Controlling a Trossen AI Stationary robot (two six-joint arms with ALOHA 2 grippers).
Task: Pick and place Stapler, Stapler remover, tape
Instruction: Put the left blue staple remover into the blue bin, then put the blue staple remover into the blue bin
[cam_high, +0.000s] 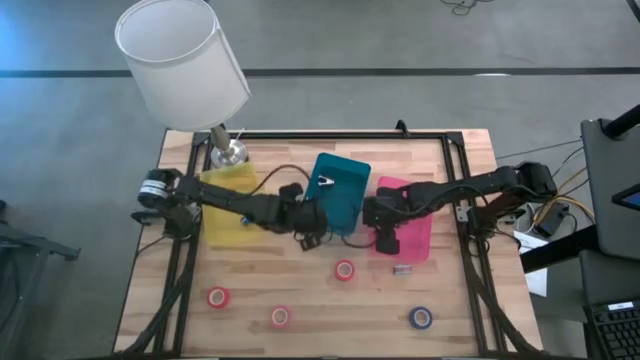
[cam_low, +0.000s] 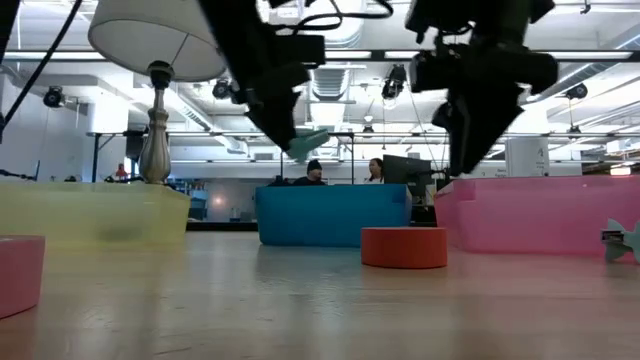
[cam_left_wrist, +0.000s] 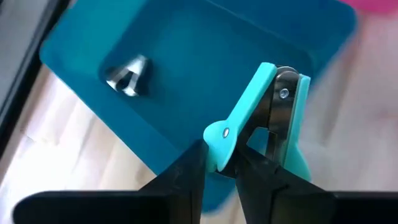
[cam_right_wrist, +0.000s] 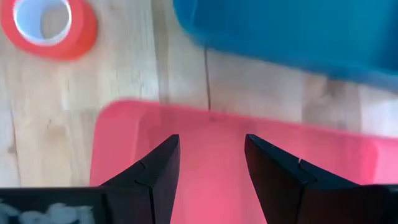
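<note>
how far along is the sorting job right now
Done: one metal staple remover lies in the blue bin. In hand: the left tool holds a teal staple remover near that bin. Left: four tape rolls, such as the red one, and a small item on the table; the right tool hovers open over the pink bin.

Arms: two dark, jointed, slim links.
Left arm: black cable looping by the teal bin.
Right arm: black, blocky wrist.
Fingers: matte black, wedge-shaped.
</note>
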